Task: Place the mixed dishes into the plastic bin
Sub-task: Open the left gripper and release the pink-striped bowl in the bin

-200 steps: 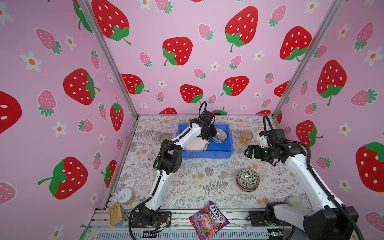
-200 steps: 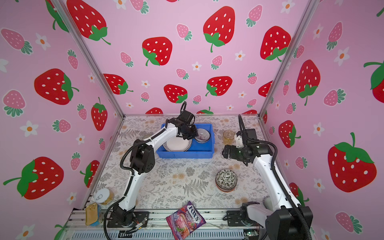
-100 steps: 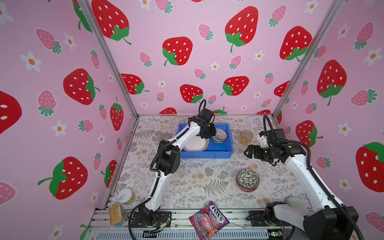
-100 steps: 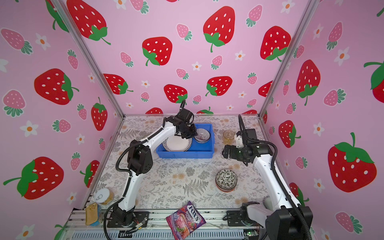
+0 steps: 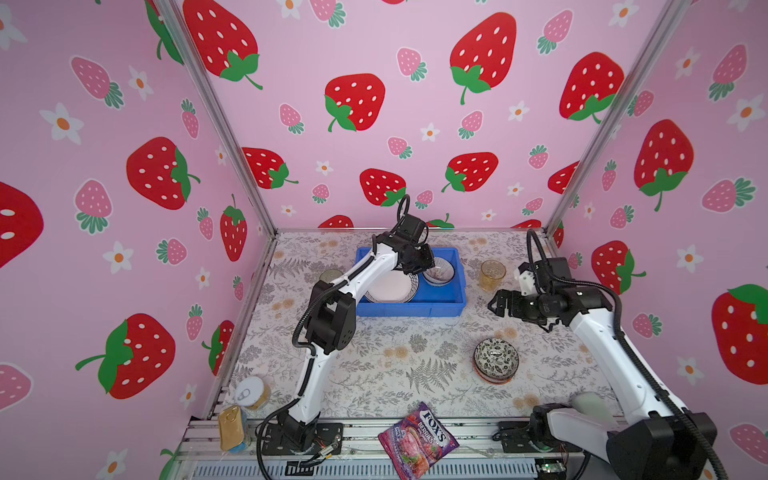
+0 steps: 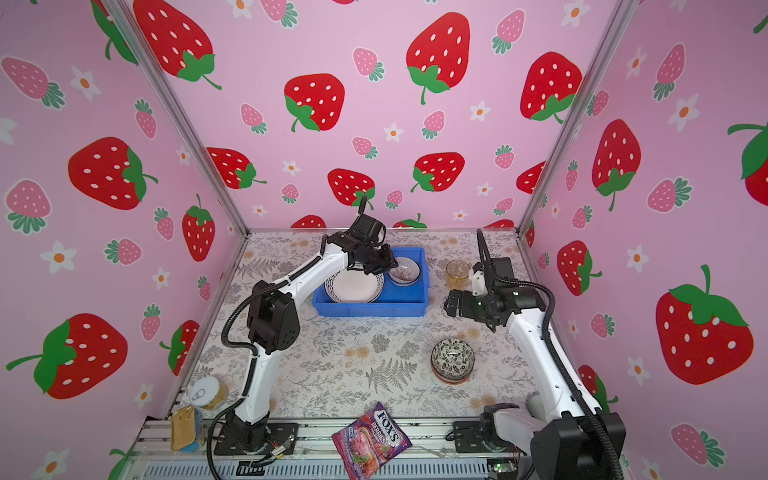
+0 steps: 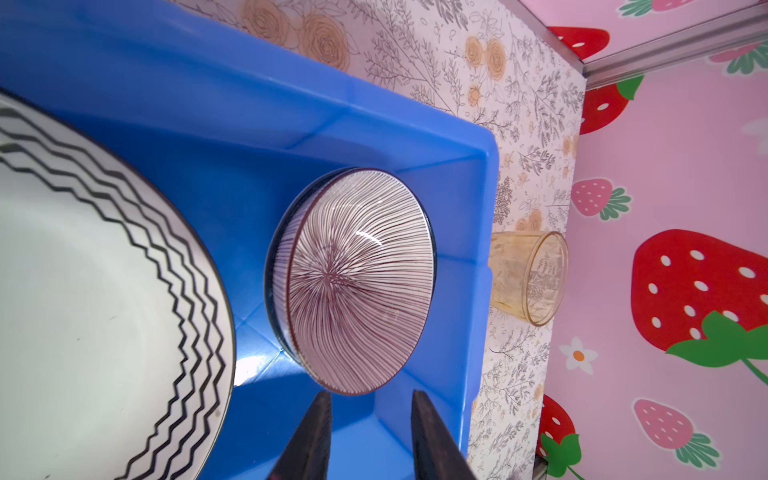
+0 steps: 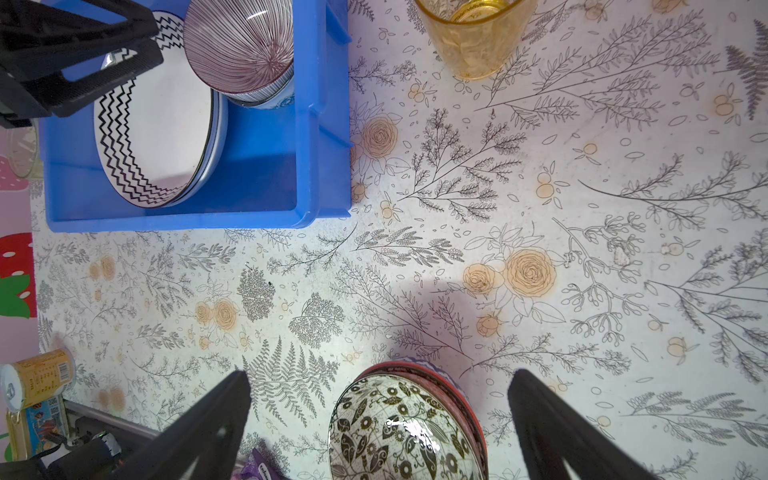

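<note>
The blue plastic bin [image 5: 411, 309] [image 6: 370, 309] stands at the back middle in both top views. Inside lie a zigzag-rimmed white plate [image 5: 390, 289] [image 7: 83, 291] on top of another plate, and a striped bowl [image 5: 438, 272] [image 7: 357, 282]. My left gripper [image 5: 424, 266] [image 7: 370, 399] hovers in the bin beside the striped bowl, open, with nothing between its fingers. An amber tumbler [image 5: 492, 274] [image 8: 473, 37] stands right of the bin, and a green glass [image 5: 330, 275] left of it. A black-white bowl [image 5: 496, 359] [image 8: 399, 432] sits stacked on an orange one. Above the table nearby, my right gripper [image 5: 496, 305] [image 8: 380, 374] is open wide and empty.
A purple FOX'S bag [image 5: 417, 438] lies at the front edge. Two gold cans [image 5: 251, 392] [image 5: 230, 428] stand at the front left corner. Pink strawberry walls close in the table on three sides.
The left arm has shifted slightly, its gripper drawing a little toward the back of the bin. The right arm has not moved.
</note>
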